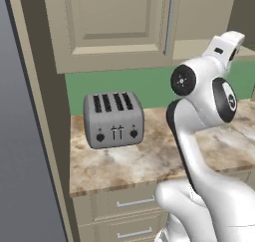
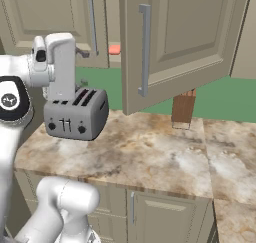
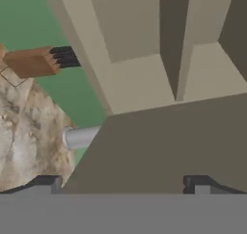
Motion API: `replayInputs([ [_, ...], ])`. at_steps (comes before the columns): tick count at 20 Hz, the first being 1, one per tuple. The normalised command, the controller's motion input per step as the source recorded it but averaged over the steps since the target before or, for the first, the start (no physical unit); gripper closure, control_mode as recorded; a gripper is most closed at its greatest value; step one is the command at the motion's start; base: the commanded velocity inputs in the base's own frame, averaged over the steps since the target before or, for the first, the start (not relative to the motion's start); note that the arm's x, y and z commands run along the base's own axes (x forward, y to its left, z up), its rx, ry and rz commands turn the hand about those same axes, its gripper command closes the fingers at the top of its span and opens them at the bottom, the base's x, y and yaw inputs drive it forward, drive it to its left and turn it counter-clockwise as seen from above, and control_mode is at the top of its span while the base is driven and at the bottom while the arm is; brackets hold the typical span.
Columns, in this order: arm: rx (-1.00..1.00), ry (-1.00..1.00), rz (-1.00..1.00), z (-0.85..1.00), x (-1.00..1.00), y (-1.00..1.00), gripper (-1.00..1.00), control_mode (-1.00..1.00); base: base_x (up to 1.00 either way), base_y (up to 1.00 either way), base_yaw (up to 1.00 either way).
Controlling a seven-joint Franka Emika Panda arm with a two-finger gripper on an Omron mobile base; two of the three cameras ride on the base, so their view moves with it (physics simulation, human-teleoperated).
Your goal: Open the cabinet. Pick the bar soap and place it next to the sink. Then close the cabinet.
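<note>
White glossy arm [image 1: 199,151], rounded links. Black round joint caps w/ small white markings. Dark seams btwn segments. Boxy white wrist block. Hand [image 3: 123,182]: two small dark finger tips.

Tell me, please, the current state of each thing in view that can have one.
cabinet right door: swung open toward the counter.
cabinet left door: closed.
bar soap: inside the cabinet.
gripper: open, holding nothing.
toaster: upright on the counter, slots empty.
</note>
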Motion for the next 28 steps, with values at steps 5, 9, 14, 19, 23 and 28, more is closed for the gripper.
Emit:
replayInputs([
  [5, -0.26, 0.21, -0.38, 0.00, 0.10, -0.56, -1.00, -1.00, 0.00, 0.00, 0.00],
  [9, -0.17, 0.27, -0.33, 0.00, 0.00, -0.43, -1.00, -1.00, 0.00, 0.00, 0.00],
  [14, -0.11, 0.17, -0.26, 0.00, 0.16, -0.09, -1.00, -1.00, 0.00, 0.00, 0.00],
  [19, -0.01, 0.09, -0.25, 0.00, 0.39, -0.37, -1.00, -1.00, 0.00, 0.00, 0.00],
  [23, 0.00, 0.07, -0.26, 0.00, 0.23, -0.44, -1.00, -1.00, 0.00, 0.00, 0.00],
  [28, 0.02, 0.00, -0.22, 0.00, -0.06, -0.66, -1.00, -1.00, 0.00, 0.00, 0.00],
])
